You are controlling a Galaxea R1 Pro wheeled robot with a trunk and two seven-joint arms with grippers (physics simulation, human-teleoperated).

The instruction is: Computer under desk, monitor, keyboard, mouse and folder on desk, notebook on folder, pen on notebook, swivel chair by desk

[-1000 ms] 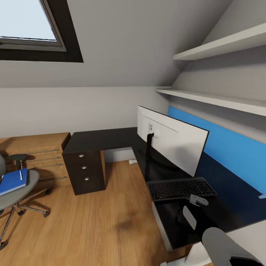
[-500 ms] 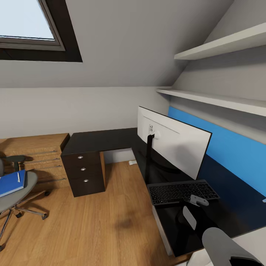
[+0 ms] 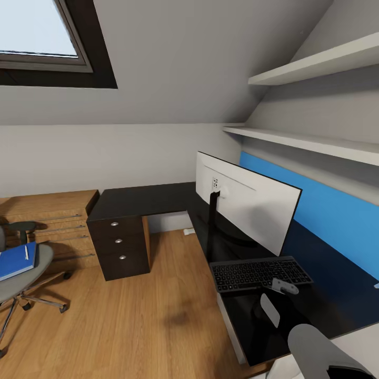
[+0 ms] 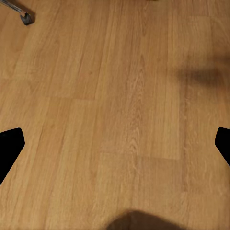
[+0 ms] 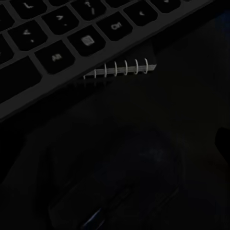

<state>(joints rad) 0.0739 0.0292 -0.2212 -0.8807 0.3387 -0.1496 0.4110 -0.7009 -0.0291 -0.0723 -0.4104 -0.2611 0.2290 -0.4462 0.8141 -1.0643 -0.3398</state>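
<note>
The white-backed monitor (image 3: 247,202) stands on the black desk (image 3: 142,200). The keyboard (image 3: 260,272) lies in front of it. My right gripper (image 3: 284,287) hovers open just off the keyboard's near edge. Its wrist view shows the keys (image 5: 72,43), a white spiral binding of the dark notebook (image 5: 120,69) and the black mouse (image 5: 120,187) below the gripper (image 5: 115,148). The blue folder (image 3: 15,261) lies on the swivel chair (image 3: 39,263) with the white pen (image 3: 26,251) on it. My left gripper (image 4: 115,148) hangs open over bare floor. The computer is out of view.
A wooden dresser (image 3: 52,210) stands against the wall behind the chair. The desk's drawer unit (image 3: 120,245) sits at its far left end. Two wall shelves (image 3: 316,145) overhang the desk. A chair caster (image 4: 24,17) shows in the left wrist view.
The whole head view shifted slightly a second ago, so the camera moved. The things on the desk and chair have not moved.
</note>
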